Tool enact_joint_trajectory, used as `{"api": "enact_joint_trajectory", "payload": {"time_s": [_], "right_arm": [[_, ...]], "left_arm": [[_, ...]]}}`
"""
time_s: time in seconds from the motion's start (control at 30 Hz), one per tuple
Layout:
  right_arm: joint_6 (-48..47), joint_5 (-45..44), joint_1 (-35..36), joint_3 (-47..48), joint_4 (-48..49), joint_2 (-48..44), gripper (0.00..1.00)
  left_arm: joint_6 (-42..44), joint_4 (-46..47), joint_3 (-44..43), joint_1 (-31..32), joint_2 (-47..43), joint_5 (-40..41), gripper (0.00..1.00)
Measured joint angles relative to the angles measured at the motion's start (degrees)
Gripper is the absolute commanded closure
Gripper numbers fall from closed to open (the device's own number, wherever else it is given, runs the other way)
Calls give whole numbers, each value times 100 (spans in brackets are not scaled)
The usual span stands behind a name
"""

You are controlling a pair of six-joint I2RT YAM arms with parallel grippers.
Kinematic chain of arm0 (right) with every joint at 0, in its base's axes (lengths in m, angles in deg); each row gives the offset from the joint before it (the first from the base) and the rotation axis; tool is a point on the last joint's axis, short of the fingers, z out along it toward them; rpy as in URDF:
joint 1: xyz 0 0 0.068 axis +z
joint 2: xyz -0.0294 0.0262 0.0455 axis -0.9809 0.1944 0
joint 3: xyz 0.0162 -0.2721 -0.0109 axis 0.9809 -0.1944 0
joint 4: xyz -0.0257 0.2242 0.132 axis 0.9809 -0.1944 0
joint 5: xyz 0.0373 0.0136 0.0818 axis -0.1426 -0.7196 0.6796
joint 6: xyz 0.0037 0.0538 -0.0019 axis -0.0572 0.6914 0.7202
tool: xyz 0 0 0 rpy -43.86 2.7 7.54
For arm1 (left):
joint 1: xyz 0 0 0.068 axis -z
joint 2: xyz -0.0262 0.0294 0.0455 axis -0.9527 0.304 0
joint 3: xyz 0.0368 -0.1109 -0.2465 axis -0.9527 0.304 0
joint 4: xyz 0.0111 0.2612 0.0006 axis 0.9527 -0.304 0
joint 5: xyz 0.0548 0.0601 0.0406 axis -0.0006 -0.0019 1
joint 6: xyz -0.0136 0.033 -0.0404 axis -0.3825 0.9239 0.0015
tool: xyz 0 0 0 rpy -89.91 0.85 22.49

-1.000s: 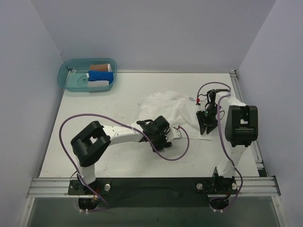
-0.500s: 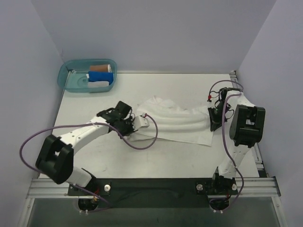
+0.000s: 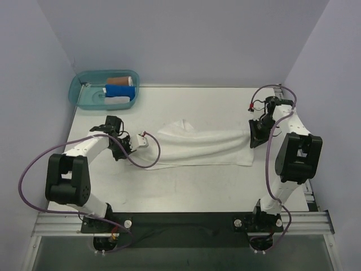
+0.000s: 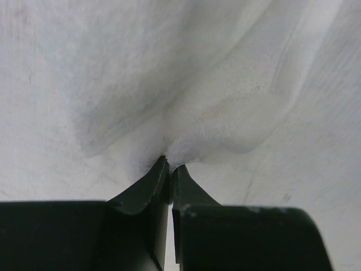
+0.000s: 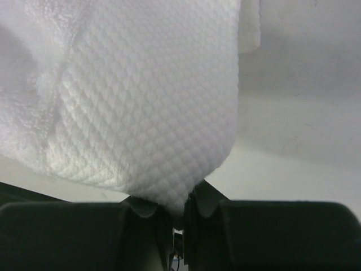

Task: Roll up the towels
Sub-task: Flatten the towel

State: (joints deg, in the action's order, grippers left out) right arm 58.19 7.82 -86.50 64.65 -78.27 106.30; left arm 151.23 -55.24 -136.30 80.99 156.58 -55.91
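Observation:
A white towel (image 3: 203,148) lies on the table, pulled out into a long, creased band from left to right. My left gripper (image 3: 148,141) is shut on its left end. In the left wrist view the gripper (image 4: 169,164) has its jaws pressed together, pinching a fold of the towel (image 4: 197,84). My right gripper (image 3: 251,137) is shut on the towel's right end near the table's right side. The right wrist view shows the gripper (image 5: 177,200) clamping the waffle-textured cloth (image 5: 146,101), which bulges above the jaws.
A teal bin (image 3: 76,90) stands at the far left corner, holding a blue towel (image 3: 119,90), a brown towel (image 3: 119,81) and a white roll (image 3: 115,100). A purple cable (image 3: 141,161) loops over the table by the left gripper. A metal rail (image 3: 180,220) runs along the near edge.
Both grippers closed on the crumpled towel and moved apart, left one leftward, right one only slightly to the right. The towel went from a heap to a stretched band.

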Motion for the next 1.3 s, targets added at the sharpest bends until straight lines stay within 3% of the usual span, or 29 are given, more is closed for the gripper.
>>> {"api": "enact_joint_trajectory", "payload": {"time_s": [0.1, 0.23, 0.27, 0.33, 0.37, 0.4, 0.47, 0.5, 0.63, 0.77, 0.9, 0.93, 1.03, 1.3], "right_arm": [[66, -42, 42, 140, -46, 149, 100], [247, -85, 35, 437, -26, 619, 96], [280, -76, 48, 461, -4, 688, 87], [337, -70, 111, 470, -13, 728, 70], [339, -66, 146, 476, -26, 717, 58], [321, -55, 186, 479, -31, 691, 54], [229, -59, 238, 472, -52, 564, 47], [116, -59, 258, 448, -55, 442, 47], [-557, -72, 293, -133, 4, -734, 67], [-1344, -328, 575, -914, 83, -1930, 72], [-1971, -693, 1327, -1904, 590, -2050, 70], [-2083, -767, 1425, -2055, 678, -1932, 66], [-2398, -1021, 1480, -2280, 966, -1482, 56], [-3224, -1311, 1449, -2358, 1657, -1250, 52]], "left_arm": [[389, 76, -310, -518, 459, 24, 96], [772, 243, -671, -848, 717, 66, 68], [809, 284, -708, -852, 721, 70, 55], [756, 299, -732, -837, 719, 50, 46], [704, 293, -732, -835, 719, 42, 33], [636, 278, -732, -850, 717, 26, 14], [387, 249, -732, -931, 680, -52, 3], [203, 210, -732, -1003, 636, -114, 3], [-922, -39, -809, -1449, 254, -487, 3], [-2214, -190, -1130, -1720, 15, -960, 3], [-3224, -227, -1220, -1733, -146, -1545, 3], [-3456, -251, -1220, -1727, -160, -1648, 3], [-3919, -299, -1220, -1755, -160, -1755, 3], [-4597, -302, -999, -2052, -155, -1923, 3]]}}
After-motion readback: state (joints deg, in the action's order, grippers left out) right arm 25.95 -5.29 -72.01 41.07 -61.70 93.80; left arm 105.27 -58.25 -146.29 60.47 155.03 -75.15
